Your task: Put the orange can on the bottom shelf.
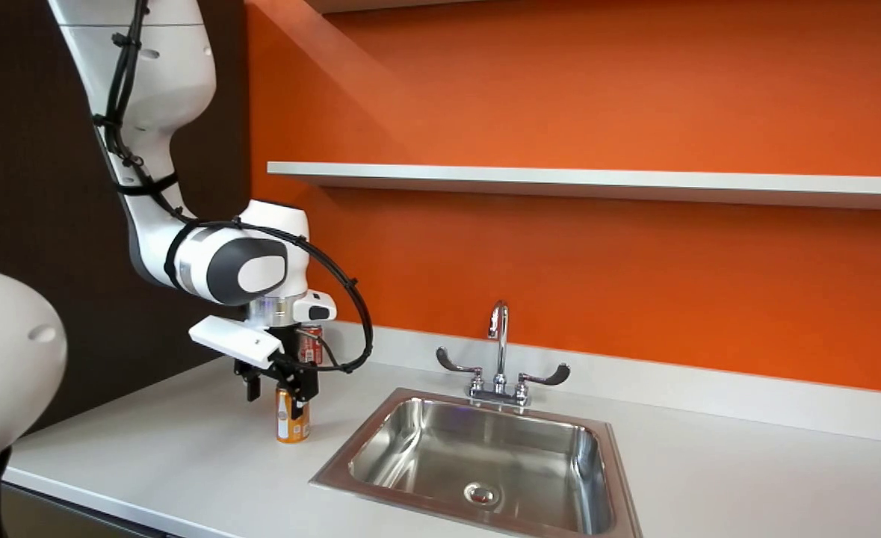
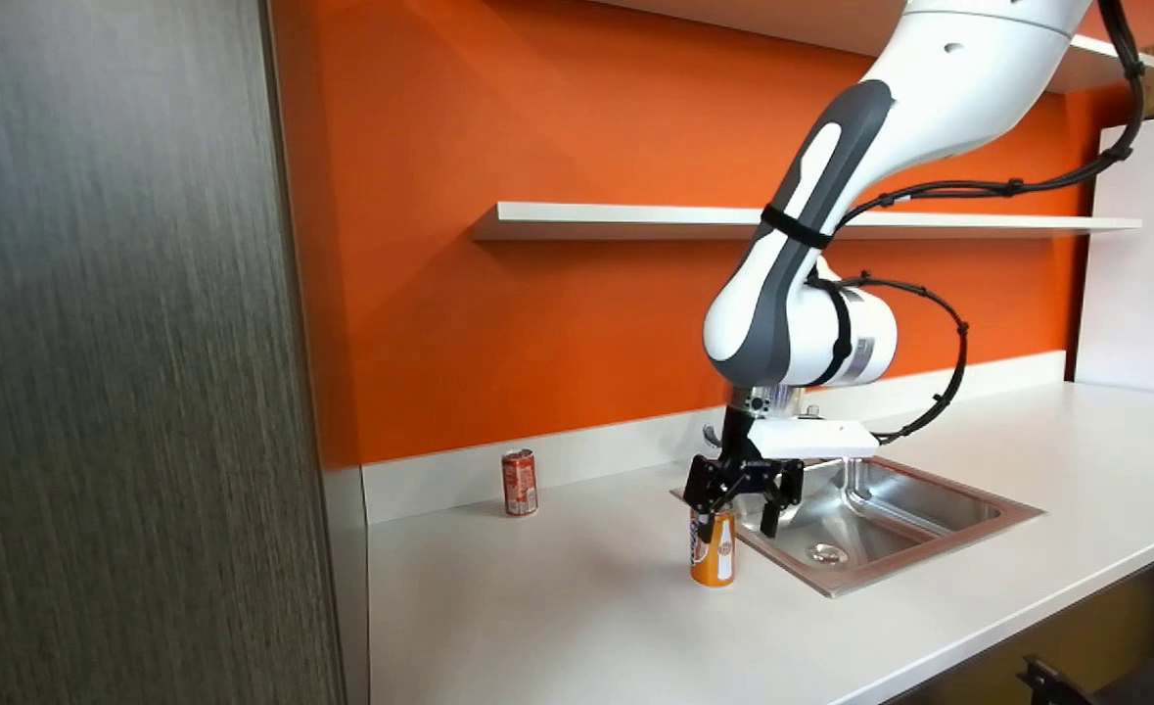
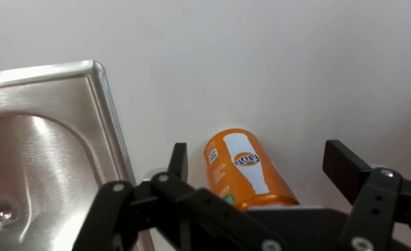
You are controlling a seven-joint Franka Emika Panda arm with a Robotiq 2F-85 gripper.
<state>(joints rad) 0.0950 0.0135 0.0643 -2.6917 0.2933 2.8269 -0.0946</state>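
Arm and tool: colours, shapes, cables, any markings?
Arm: white, rounded links with dark grey panels, black straps and black cables tied along it, looping out near the wrist. No readable lettering. Tool: black, two angular fingers on jointed linkages with pale round fasteners; silvery collar above, white slab-like housing beside it.
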